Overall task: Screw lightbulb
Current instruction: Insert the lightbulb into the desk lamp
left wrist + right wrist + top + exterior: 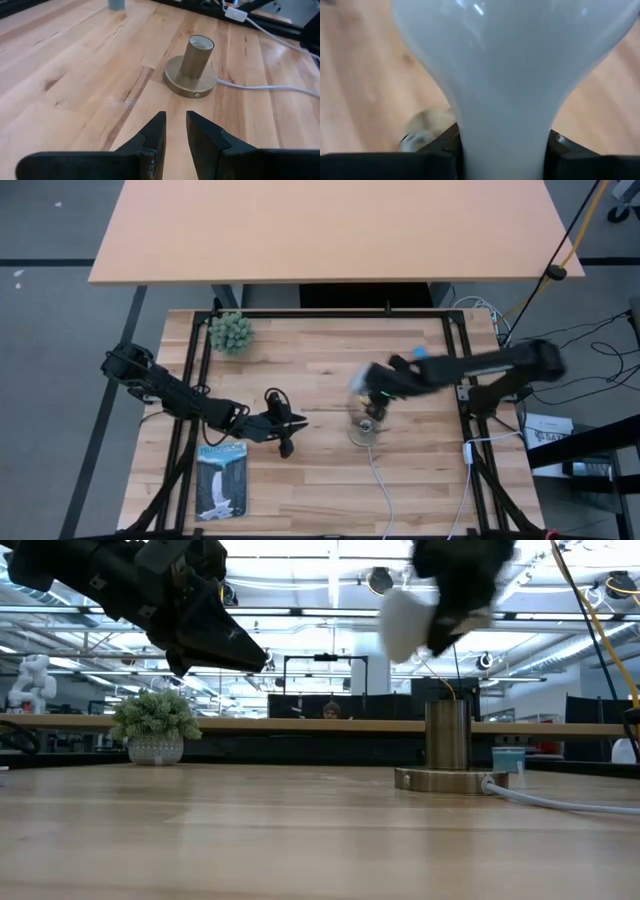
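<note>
In the high view, the right arm reaches in from the right edge toward the middle of the wooden table (320, 480), and the right gripper (368, 392) sits just above centre, blurred, with the pale lightbulb (357, 383) at its tip. Right below it in the frame stands the brass socket (364, 430), its white cord (380, 485) running down to the bottom edge. The left gripper (285, 423) lies left of centre, pointing right at the socket with bare wood between them; a waterfall picture card (221, 481) lies at lower left and a small green plant (231, 332) near the table's upper left corner. Bare boards spread below and to the right of the socket. In the low view, bare wood fills the foreground; the socket (447, 752) stands upright right of centre, and the lightbulb (405, 623) hangs in the air above it and slightly to the left, apart from its rim, held in the right gripper (440, 615) at the top of the frame. The left gripper (250, 655) hovers at upper left, above the plant (155, 728). In the left wrist view, the left gripper's (175, 132) fingers are parted by a narrow gap and grip nothing, aimed at the open-mouthed socket (192, 67). In the right wrist view, the lightbulb (510, 75) fills the frame, its narrow neck clamped between the right gripper's (502, 160) dark fingers.
</note>
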